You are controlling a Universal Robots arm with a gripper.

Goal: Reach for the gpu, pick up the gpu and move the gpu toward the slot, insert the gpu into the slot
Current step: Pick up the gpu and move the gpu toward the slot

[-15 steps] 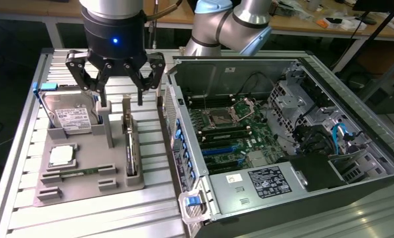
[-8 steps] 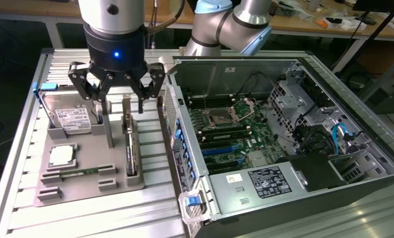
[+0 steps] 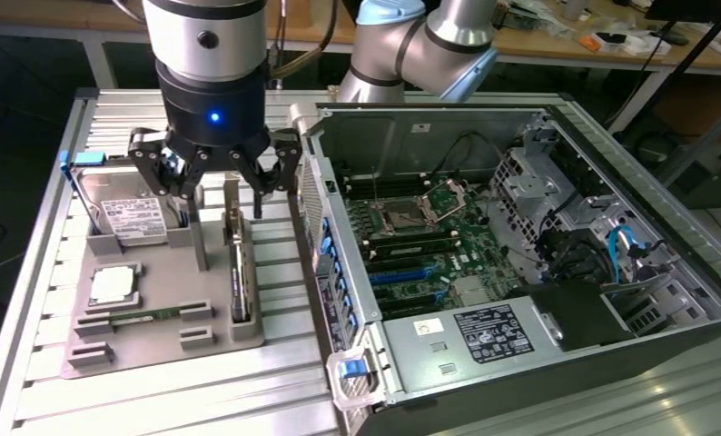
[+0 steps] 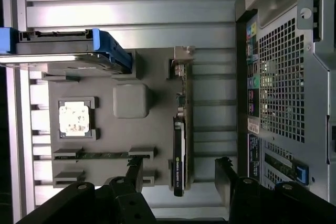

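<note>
While jaws gape, gpu [image 3: 238, 272] stands untouched beneath them.

The brand NVIDIA can be read on the gpu's edge. The white label [image 3: 131, 218] on the hard drive [image 3: 94, 186], at the exterior view's left, carries print too small to read. The same holds for the black label [image 3: 488, 331] and the white sticker [image 3: 431, 327] on the silver box [image 3: 421, 368] in the computer case [image 3: 433, 109].
</note>
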